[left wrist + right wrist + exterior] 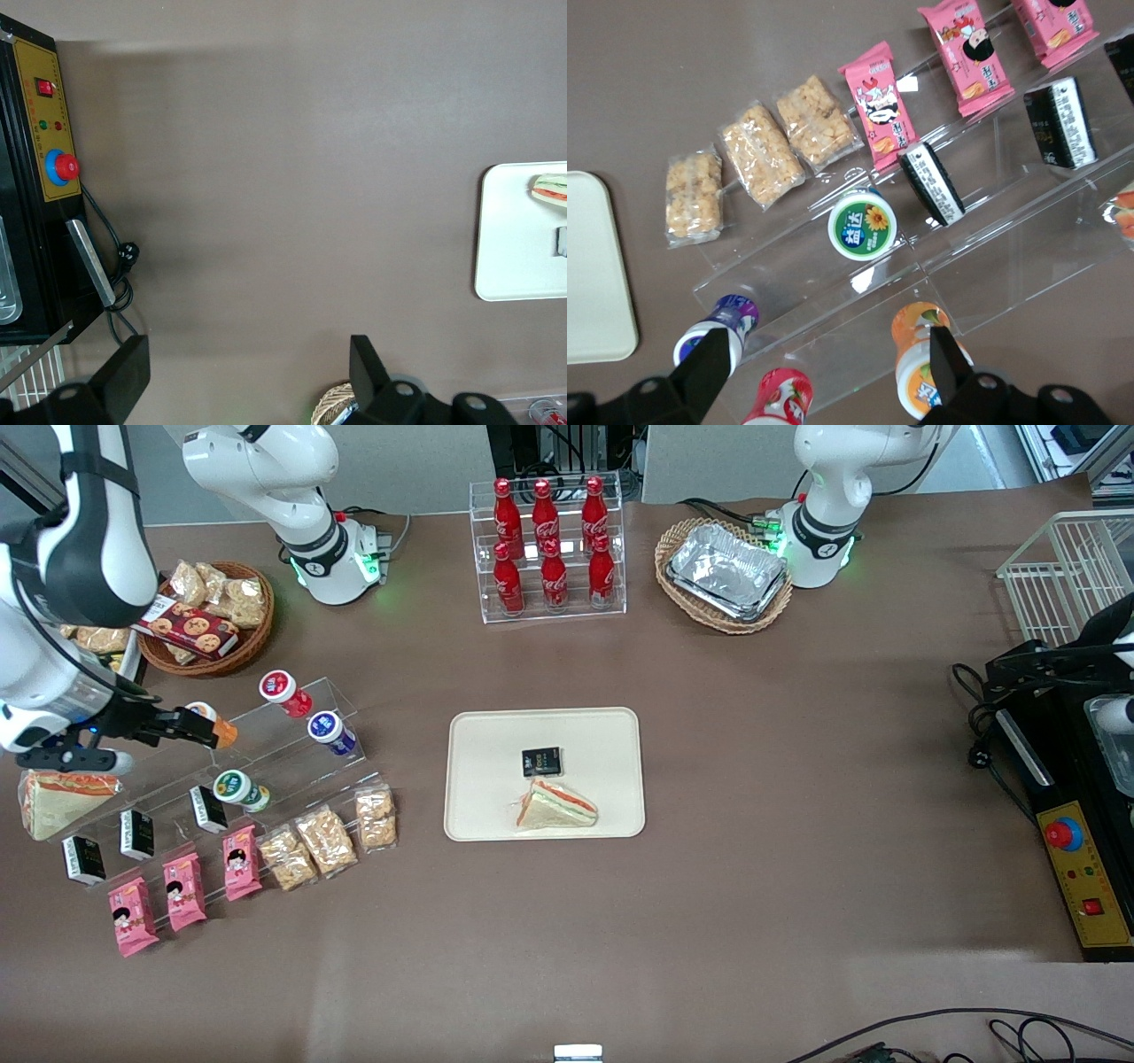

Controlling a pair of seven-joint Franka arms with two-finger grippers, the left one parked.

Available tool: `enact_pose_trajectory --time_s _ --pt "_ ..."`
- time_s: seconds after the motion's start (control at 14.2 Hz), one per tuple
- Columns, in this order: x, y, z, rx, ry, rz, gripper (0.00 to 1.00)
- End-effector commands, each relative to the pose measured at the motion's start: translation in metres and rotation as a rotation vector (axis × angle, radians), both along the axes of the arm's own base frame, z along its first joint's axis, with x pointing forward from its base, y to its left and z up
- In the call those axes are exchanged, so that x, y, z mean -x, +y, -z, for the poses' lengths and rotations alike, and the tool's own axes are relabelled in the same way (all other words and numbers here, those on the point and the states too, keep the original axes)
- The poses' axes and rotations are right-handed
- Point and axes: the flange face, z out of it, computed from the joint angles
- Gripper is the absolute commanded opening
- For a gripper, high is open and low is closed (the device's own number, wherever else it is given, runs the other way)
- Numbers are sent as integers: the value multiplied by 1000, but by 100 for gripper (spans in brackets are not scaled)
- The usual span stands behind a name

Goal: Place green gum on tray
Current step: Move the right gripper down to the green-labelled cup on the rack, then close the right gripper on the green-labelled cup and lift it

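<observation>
The gripper (824, 372) hangs wide open and empty above the clear stepped rack (992, 257), where the green gum (863, 227) sits; the tray (602, 731) lies at mid-table.

right arm extended high, gripper (205, 731) (833, 359) fingers spread apart, holding nothing.

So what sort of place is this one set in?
Probably a robotics lab staged as a snack shop: tiered clear racks with cola bottles and gum bottles including the green gum, a serving tray, and the gripper above the rack.
</observation>
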Motion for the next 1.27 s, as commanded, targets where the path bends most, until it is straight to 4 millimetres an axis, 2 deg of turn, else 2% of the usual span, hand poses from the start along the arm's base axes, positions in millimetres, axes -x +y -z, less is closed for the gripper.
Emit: enact_pose_trajectory --time_s 0.0,0.49,0.63,0.84,1.12,1.2 --pt "-3 0 18 18 -6 -22 100" --pt "-15 -6 69 58 -59 -137 100" --pt "-17 -7 91 65 -70 -166 100" --pt "-7 -3 123 75 -119 -182 100" --pt "-6 -4 145 83 -135 -208 100" --pt "-6 -4 145 83 -135 -208 96"
